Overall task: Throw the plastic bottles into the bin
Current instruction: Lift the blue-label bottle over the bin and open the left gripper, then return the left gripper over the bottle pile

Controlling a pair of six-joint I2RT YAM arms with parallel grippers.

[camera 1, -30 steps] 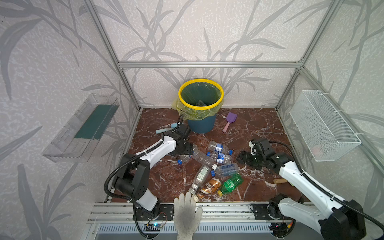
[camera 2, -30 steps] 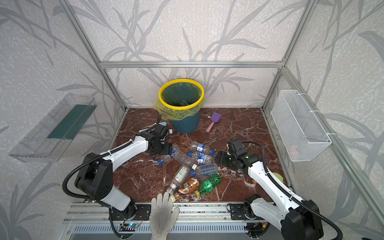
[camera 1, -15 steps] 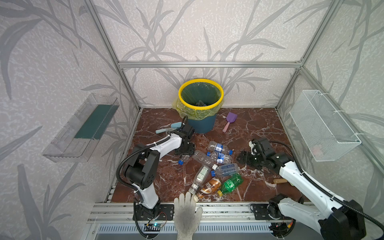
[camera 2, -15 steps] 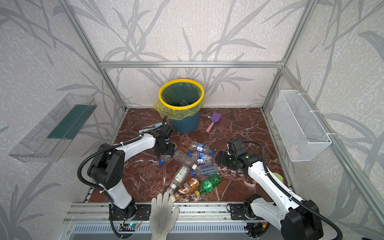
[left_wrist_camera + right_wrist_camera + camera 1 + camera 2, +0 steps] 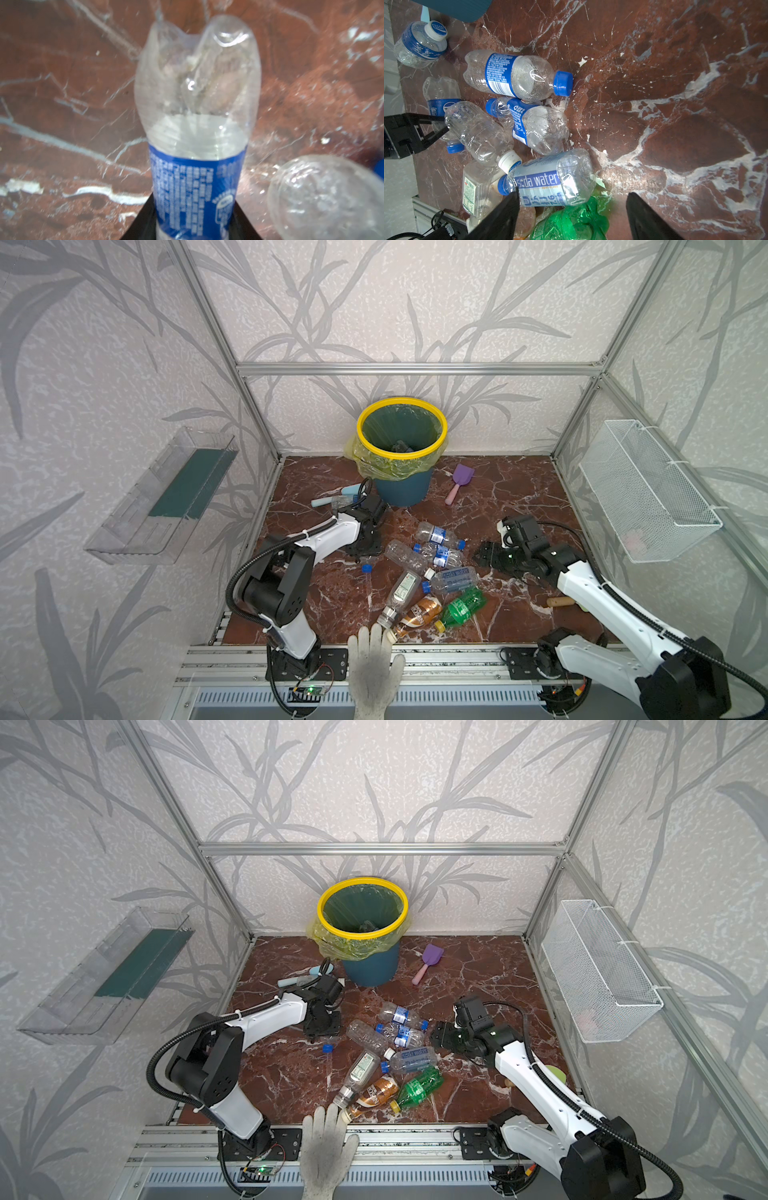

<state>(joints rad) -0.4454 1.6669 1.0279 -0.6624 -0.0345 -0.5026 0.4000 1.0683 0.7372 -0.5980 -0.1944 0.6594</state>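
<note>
Left gripper, jaws closed on a crumpled clear bottle with a blue label, low over the marble floor at the left edge of the bottle pile. Right gripper, jaws apart and empty, just beside the pile. Bin stands behind, against the back wall.

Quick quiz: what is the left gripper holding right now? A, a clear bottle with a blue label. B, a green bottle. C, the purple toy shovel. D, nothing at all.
A: the left wrist view shows the left gripper clamped on a crumpled clear bottle with a blue label, just above the marble floor.
</note>
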